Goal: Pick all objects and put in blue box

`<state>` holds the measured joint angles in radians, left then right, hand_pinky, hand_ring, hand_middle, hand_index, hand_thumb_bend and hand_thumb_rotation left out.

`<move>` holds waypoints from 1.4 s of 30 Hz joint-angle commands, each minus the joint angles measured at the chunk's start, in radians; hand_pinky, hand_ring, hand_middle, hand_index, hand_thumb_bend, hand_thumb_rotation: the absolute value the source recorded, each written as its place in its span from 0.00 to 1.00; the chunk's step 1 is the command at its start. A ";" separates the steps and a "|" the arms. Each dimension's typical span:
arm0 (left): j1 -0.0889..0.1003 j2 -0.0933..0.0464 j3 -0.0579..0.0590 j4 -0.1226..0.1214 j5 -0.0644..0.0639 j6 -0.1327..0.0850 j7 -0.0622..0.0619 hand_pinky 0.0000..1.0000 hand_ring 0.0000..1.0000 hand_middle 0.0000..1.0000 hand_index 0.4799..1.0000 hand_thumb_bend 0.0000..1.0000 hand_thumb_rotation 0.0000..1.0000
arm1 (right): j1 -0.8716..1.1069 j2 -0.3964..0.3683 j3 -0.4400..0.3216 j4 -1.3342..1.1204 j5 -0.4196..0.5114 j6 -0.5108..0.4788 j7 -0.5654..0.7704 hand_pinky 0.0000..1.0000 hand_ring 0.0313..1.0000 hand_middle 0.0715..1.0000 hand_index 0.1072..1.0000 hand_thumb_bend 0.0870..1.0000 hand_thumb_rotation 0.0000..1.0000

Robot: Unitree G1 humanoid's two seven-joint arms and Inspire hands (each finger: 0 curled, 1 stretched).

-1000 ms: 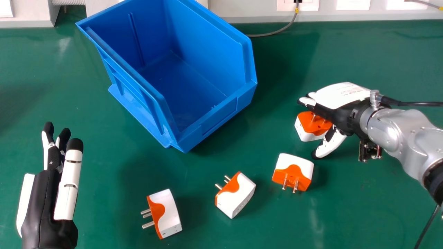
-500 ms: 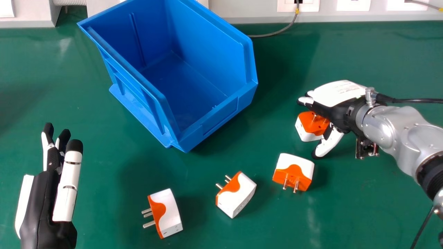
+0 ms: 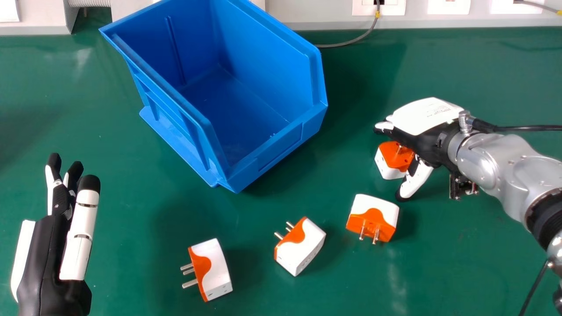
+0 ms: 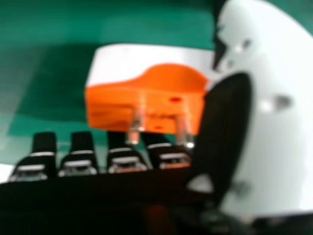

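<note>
My right hand (image 3: 423, 120) is over the right part of the table, open, with the farthest orange-white plug adapter (image 3: 393, 160) beneath its fingers and beside its thumb. In the right hand view that adapter (image 4: 146, 93) lies between the fingertips along the bottom and the thumb of my right hand (image 4: 274, 117), its metal pins showing. Three more adapters rest on the table: one (image 3: 373, 218) just nearer, one (image 3: 300, 246) at front centre, one (image 3: 210, 270) farther left. The blue box (image 3: 281, 142) has no object visible inside. At the left edge my left hand (image 3: 50, 245) is open.
The green table (image 3: 474, 263) carries everything. Behind it runs a pale wall panel (image 3: 316, 11) with sockets, and a grey cable (image 3: 351, 40) hangs down behind the box. A black cable (image 3: 527, 128) trails from the right wrist.
My right hand and forearm have shifted slightly left and away, covering a bit more of the far adapter. My left hand has drifted a little left. The adapters stay in place.
</note>
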<state>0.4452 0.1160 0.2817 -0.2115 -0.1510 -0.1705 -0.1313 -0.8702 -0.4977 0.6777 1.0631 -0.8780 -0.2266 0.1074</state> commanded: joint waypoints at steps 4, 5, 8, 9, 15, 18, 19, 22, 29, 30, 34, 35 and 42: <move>0.004 0.012 0.010 -0.030 -0.010 -0.004 -0.007 0.98 1.00 1.00 1.00 0.46 0.85 | -0.031 -0.008 0.009 0.064 -0.021 0.022 -0.083 0.62 0.68 0.69 0.58 0.41 0.14; 0.004 0.013 0.011 -0.029 -0.012 -0.004 -0.007 0.98 1.00 1.00 1.00 0.46 0.85 | -0.033 -0.006 0.012 0.071 -0.023 0.022 -0.091 0.62 0.68 0.69 0.58 0.41 0.14; 0.007 0.015 0.010 -0.031 -0.013 -0.007 -0.008 0.98 1.00 1.00 1.00 0.46 0.85 | -0.050 0.001 0.032 0.091 -0.036 0.033 -0.078 0.55 0.63 0.64 0.55 0.42 0.11; 0.009 0.016 0.010 -0.034 -0.013 -0.008 -0.008 0.98 1.00 1.00 1.00 0.46 0.85 | -0.057 0.004 0.036 0.097 -0.035 0.038 -0.066 0.55 0.63 0.64 0.55 0.42 0.11; 0.014 0.015 0.010 -0.049 -0.008 -0.004 -0.001 0.98 1.00 1.00 1.00 0.46 0.84 | -0.078 0.007 0.027 0.103 -0.021 0.031 -0.036 0.43 0.55 0.56 0.50 0.44 0.07; 0.017 0.013 0.010 -0.055 -0.008 -0.003 0.001 0.97 1.00 1.00 1.00 0.46 0.84 | -0.073 0.003 0.014 0.101 -0.008 0.017 -0.059 0.37 0.52 0.54 0.49 0.44 0.06; 0.019 0.012 0.009 -0.058 -0.008 -0.003 0.002 0.97 1.00 1.00 1.00 0.46 0.84 | -0.071 0.001 0.011 0.100 -0.006 0.012 -0.066 0.37 0.52 0.54 0.49 0.44 0.06; 0.026 0.012 0.008 -0.072 -0.005 0.003 0.005 0.97 1.00 1.00 1.00 0.46 0.83 | -0.064 0.002 0.008 0.109 -0.006 0.006 -0.103 0.31 0.48 0.50 0.46 0.45 0.04; 0.034 0.014 0.010 -0.091 -0.007 0.016 0.003 0.96 1.00 1.00 1.00 0.45 0.82 | -0.048 0.006 0.008 0.118 -0.008 0.009 -0.167 0.34 0.46 0.46 0.43 0.46 0.02; 0.034 0.015 0.011 -0.089 -0.008 0.015 0.003 0.96 1.00 1.00 1.00 0.45 0.82 | -0.048 0.007 0.010 0.120 -0.010 0.010 -0.170 0.34 0.46 0.46 0.43 0.46 0.02; 0.034 0.015 0.013 -0.087 -0.008 0.018 0.002 0.96 1.00 1.00 1.00 0.45 0.82 | -0.047 0.007 0.020 0.120 -0.021 0.004 -0.178 0.36 0.45 0.45 0.42 0.46 0.01; 0.032 0.016 0.014 -0.083 -0.009 0.018 0.002 0.96 1.00 1.00 1.00 0.45 0.82 | -0.048 0.007 0.020 0.123 -0.020 0.001 -0.175 0.37 0.45 0.45 0.42 0.45 0.01; 0.030 0.014 0.014 -0.095 -0.012 0.035 0.004 0.96 1.00 1.00 1.00 0.45 0.81 | -0.058 0.019 0.005 0.136 0.006 0.011 -0.100 0.31 0.44 0.45 0.43 0.46 0.00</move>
<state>0.4741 0.1261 0.2858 -0.2837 -0.1586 -0.1346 -0.1294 -0.9198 -0.4752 0.6959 1.1898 -0.8853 -0.2233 -0.0159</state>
